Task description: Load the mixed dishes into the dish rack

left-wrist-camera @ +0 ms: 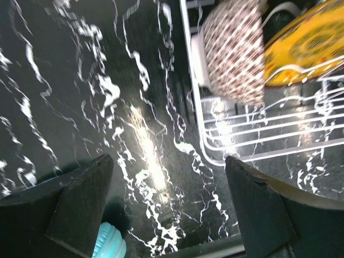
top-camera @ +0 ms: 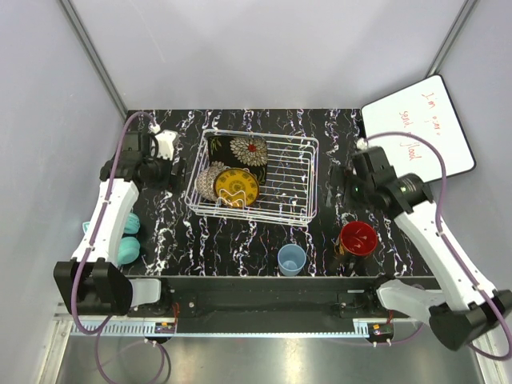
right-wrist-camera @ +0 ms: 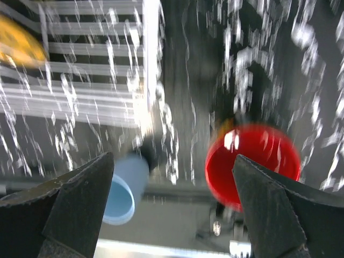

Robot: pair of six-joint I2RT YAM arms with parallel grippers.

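Note:
The dish rack [top-camera: 298,181] stands mid-table. In it are the dark square floral plate [top-camera: 244,150], a patterned bowl [top-camera: 206,182] and the yellow plate [top-camera: 237,186]. The light blue cup [top-camera: 291,259] and the dark mug [top-camera: 358,238] with a red inside stand near the front edge. My left gripper [top-camera: 179,172] is open and empty beside the rack's left end. Its view [left-wrist-camera: 169,207] shows the bowl [left-wrist-camera: 234,51], the yellow plate [left-wrist-camera: 303,48] and the rack wire [left-wrist-camera: 258,124]. My right gripper [top-camera: 338,194] is open and empty right of the rack. Its blurred view [right-wrist-camera: 172,209] shows the cup [right-wrist-camera: 123,191] and the mug [right-wrist-camera: 252,161] below.
Two teal ribbed balls [top-camera: 128,236] lie at the table's left edge under the left arm; one shows by the left finger [left-wrist-camera: 110,242]. A white board with red writing [top-camera: 420,128] leans at the back right. The rack's corner [right-wrist-camera: 91,80] shows in the right wrist view.

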